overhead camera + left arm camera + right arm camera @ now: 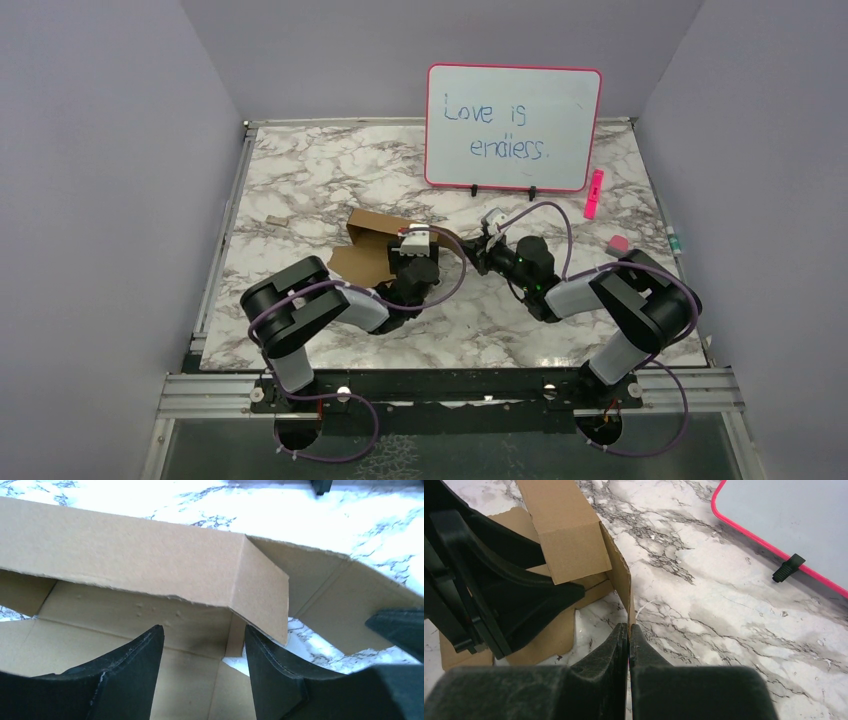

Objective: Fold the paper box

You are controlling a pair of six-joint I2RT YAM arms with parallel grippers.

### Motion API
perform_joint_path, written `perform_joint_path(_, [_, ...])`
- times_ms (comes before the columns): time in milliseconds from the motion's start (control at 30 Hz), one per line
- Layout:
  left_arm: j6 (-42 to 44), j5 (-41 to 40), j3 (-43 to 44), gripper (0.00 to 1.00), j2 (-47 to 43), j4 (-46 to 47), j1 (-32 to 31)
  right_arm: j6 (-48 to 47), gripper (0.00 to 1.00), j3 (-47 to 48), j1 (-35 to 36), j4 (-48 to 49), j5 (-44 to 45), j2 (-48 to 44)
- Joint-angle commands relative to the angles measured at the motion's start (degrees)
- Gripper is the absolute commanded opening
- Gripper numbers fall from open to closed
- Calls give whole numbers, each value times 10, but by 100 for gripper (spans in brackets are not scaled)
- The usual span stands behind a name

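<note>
I see a pink-framed whiteboard (513,127) reading "Love is endless." standing at the back of the marble table (330,170), a pink marker (594,193) beside its right edge, a small pink block (618,243) nearer, and a tiny cardboard scrap (274,220) at left.

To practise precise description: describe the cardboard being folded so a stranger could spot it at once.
Find the whiteboard at the back of the marble table. Forward and left of it, at the left gripper, lies the paper box: a brown sheet with raised flaps, far larger than the tiny flat brown scrap further left.
</note>
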Motion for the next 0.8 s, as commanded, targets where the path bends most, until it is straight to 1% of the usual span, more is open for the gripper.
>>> perform_joint_path(0, [-19,35,-14,61,-31,9,19,-1,8,2,2,-5,-28,-10])
perform_joint_path(300, [-52,94,-28,62,-15,2,38,9,10,5,3,-7,-31,-18])
perform_joint_path(433, [-39,131,-33,72,-40,3,37,11,10,9,3,-12,-36,-18])
perform_joint_path(533, [-20,151,-33,78,-55,2,31,11,10,13,2,-13,-40,-13])
perform_joint_path(633, [-4,162,-29,81,-49,2,27,12,10,13,2,-11,-40,-8])
perform_joint_path(767, [10,155,-18,84,-17,1,26,12,10,14,3,-11,-40,-6])
